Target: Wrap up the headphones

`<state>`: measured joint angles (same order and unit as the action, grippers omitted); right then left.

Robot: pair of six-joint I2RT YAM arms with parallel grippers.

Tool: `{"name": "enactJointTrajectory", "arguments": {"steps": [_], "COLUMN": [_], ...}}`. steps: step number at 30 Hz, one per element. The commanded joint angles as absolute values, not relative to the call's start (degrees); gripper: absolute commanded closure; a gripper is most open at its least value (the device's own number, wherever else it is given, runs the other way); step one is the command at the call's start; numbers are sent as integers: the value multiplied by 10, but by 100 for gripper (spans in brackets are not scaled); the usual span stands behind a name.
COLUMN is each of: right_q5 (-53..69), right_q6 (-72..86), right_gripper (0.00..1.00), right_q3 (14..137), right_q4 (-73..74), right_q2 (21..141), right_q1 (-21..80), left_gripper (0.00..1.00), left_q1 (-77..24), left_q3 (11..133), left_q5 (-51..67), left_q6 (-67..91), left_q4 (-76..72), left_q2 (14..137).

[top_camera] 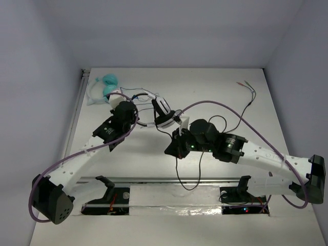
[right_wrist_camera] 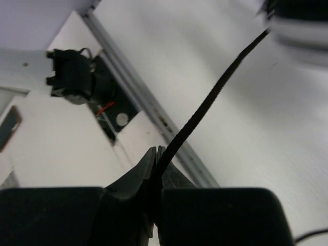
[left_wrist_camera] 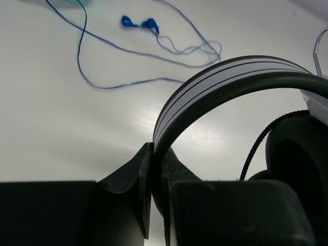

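headphones pinched in left end effector, cable pinched in right end effector.

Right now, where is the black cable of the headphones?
In the right wrist view the black cable is pinched in the right claw, running up-right to the striped ear cup.
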<state>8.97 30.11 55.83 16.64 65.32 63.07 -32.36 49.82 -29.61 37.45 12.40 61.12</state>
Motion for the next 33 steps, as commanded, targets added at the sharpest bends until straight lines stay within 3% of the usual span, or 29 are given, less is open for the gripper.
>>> {"name": "enactJointTrajectory", "arguments": {"steps": [1,12,20,25,33], "right_q5": [-16,-204,-384,-351,-245], "right_q6": [236,140,129,154,193], "right_gripper": [100,100,100,83,69], "right_q3": [615,765,748,723,677], "right_q4": [288,367,344,294,222], "right_q2": [663,735,750,756,753], "right_q1": [632,614,556,491,440], "left_gripper": [100,100,100,100,100], "left_q1": [-351,-405,-405,-405,-363], "left_q3": [506,560,550,549,562], "left_q5": [-298,-157,-49,16,141], "left_q6": [334,192,160,157,158], "left_q4": [110,255,225,210,186], "left_q2": [598,662,642,617,591]}}
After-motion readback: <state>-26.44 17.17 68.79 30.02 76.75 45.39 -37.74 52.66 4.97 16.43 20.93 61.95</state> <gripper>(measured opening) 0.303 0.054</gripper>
